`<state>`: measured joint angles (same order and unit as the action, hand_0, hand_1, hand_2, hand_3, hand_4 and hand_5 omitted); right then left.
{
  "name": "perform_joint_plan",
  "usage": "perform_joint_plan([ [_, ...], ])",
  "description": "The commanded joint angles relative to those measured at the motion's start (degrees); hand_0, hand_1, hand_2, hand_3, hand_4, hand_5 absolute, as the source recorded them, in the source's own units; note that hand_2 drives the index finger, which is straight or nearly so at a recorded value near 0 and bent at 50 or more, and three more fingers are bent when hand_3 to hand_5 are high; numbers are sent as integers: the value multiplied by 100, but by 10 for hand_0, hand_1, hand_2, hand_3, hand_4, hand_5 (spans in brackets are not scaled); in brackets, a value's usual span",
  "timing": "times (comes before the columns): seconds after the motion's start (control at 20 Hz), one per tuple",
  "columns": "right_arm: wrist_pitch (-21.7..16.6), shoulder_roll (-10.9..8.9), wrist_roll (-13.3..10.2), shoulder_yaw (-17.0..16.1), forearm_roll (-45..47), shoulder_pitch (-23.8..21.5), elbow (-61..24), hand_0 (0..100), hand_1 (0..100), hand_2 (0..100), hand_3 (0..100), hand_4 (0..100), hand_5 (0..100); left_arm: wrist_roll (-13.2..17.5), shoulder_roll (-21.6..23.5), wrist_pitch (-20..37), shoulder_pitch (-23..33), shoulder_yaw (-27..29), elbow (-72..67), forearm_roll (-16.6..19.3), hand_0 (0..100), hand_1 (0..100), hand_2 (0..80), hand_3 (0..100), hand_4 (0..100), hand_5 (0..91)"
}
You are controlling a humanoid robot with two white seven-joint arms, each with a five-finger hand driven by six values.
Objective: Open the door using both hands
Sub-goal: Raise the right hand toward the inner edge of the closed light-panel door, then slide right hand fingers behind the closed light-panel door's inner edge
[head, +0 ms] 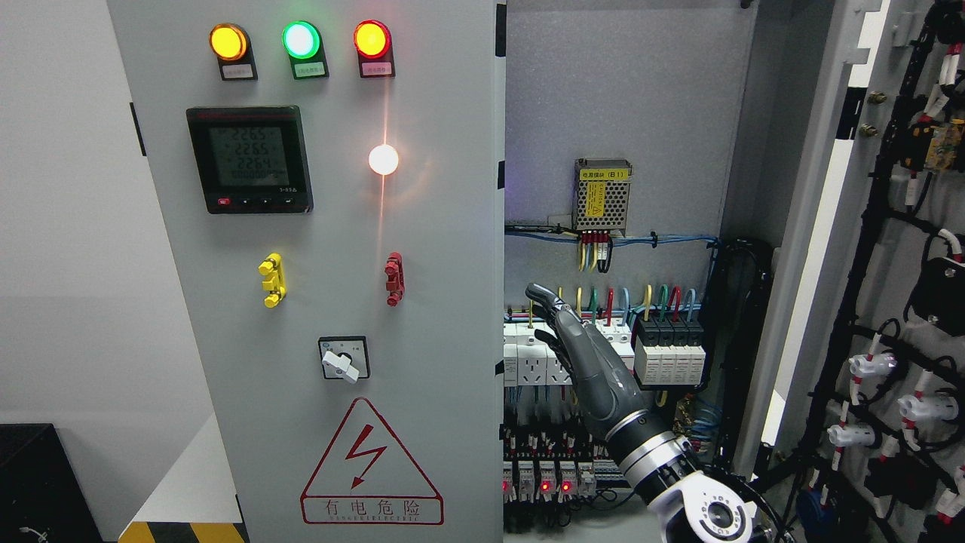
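Note:
The grey left door (332, 249) of the electrical cabinet stands closed. It carries four lit lamps, a digital meter (249, 158), a rotary switch (344, 359) and a red warning triangle. The right door (897, 302) is swung wide open to the right, and its inner face shows black cable looms and white connectors. My right hand (546, 313) comes up from the lower right into the open cabinet. Its fingers are stretched out and hold nothing, with the tips just right of the left door's free edge (500, 317). My left arm does not show.
Inside the cabinet are a mesh power supply (601, 194), a row of breakers (669, 351) with coloured wires, and white sockets (528, 366) behind my hand. A black box (30, 483) and a yellow-black floor stripe (181, 532) lie at the lower left.

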<state>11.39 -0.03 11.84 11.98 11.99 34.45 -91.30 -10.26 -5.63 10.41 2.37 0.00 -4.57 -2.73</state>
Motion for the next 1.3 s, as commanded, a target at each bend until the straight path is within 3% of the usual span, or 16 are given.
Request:
perform_joint_plan([
  [0.0,144,12,-6,24,357,88,60,191,0,0,0,0,0,-20,0,-4,0,123,0,1,0,0,0,0,0,0],
  [0.35,206,12,12,59,392,237,78,191,0,0,0,0,0,-20,0,-4,0,123,0,1,0,0,0,0,0,0],
  [0.5,460,-15,12,42,708,334,157,191,0,0,0,0,0,-20,0,-4,0,123,0,1,0,0,0,0,0,0],
  [0.9,514,-67,29,68,927,484,368,191,0,0,0,0,0,-20,0,-4,0,123,0,1,0,0,0,0,0,0],
  [1.15,742,-85,29,42,1359,510,438,191,0,0,0,0,0,-20,0,-4,0,123,0,1,0,0,0,0,0,0],
  [1.25,751,-172,47,24,1359,501,499,191,0,0,0,0,0,-20,0,-4,0,123,0,1,0,0,0,0,0,0],
])
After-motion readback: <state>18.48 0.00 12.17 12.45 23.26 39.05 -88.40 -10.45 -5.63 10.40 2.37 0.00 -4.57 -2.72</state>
